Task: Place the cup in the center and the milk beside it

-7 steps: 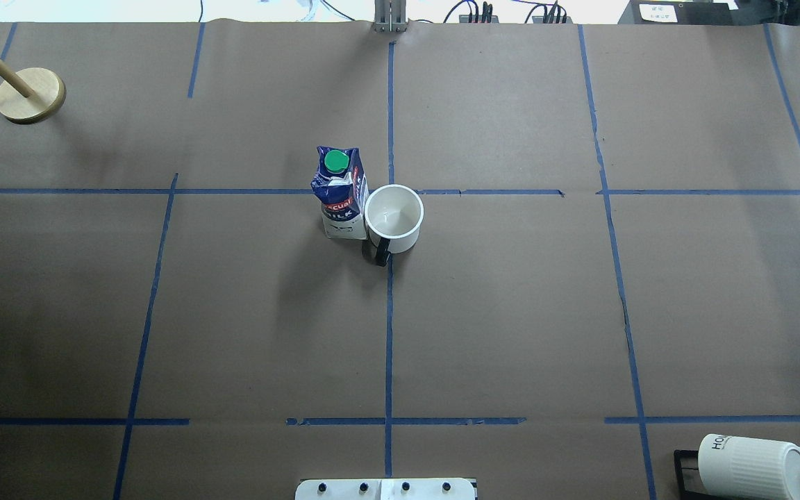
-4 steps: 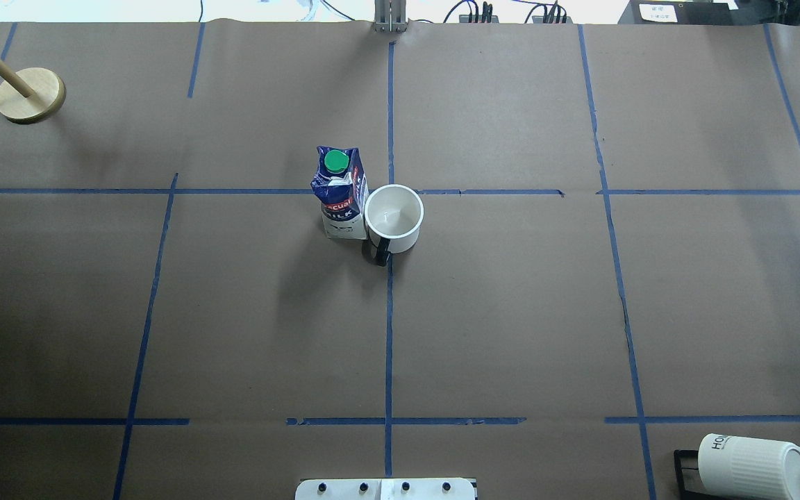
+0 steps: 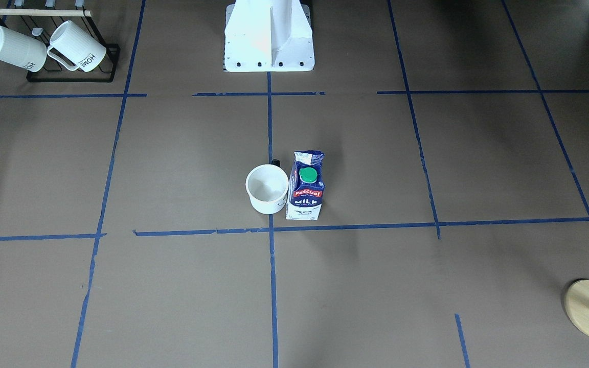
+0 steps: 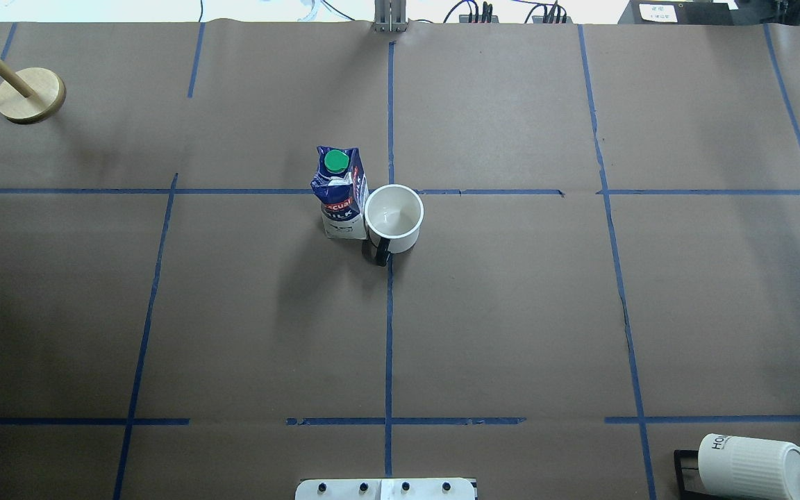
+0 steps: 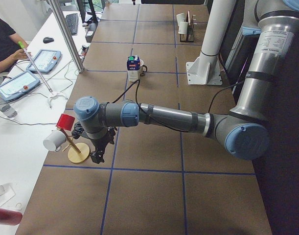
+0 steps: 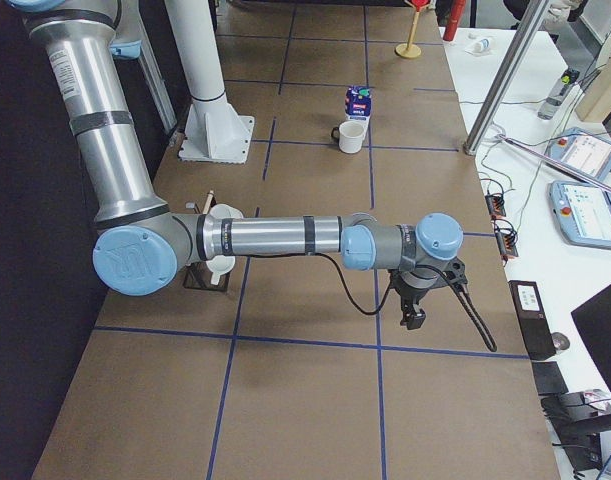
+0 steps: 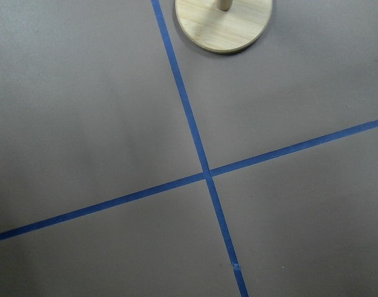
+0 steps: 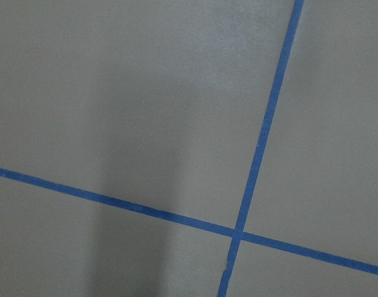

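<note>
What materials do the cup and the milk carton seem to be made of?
The cup: probably glazed ceramic or enamel; glossy white with a black handle. The milk: likely coated paperboard; printed, folded gable top, with a plastic-looking green cap.

The cup [image 4: 393, 217], white with a small black handle, stood upright and empty on the tabletop [image 4: 511, 312], its handle turned toward the robot. It sat over the lengthwise tape line [image 4: 389, 333], just on the robot's side of the center [image 3: 271, 229]. The milk [image 4: 339, 194], a dark blue carton with a green cap and a red label, stood upright close against the cup, on the robot's left of it.
</note>
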Tool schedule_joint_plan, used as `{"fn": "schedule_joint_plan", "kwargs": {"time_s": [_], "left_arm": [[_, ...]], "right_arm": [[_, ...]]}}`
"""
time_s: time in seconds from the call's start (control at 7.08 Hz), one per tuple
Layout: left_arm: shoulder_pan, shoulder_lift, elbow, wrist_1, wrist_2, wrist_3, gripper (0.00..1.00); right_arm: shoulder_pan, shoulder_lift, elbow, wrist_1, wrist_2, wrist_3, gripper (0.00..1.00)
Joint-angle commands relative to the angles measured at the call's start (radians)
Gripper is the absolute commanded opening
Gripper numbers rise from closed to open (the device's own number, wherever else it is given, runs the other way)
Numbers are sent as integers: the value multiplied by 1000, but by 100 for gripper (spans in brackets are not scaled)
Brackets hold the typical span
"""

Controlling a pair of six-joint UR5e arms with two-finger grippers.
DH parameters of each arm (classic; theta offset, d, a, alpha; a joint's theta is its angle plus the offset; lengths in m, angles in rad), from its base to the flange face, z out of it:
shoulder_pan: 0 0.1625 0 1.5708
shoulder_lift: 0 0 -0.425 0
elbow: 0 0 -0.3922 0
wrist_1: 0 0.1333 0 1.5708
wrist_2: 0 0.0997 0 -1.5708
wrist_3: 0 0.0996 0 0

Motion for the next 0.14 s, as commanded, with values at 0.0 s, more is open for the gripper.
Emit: {"fn": "schedule_joint_plan", "kwargs": {"time_s": [0.0], "left_arm": [[2,-3,-2,0,2,0,100]], "right_arm": [[-7,0,0,0,-1,-2,100]]}}
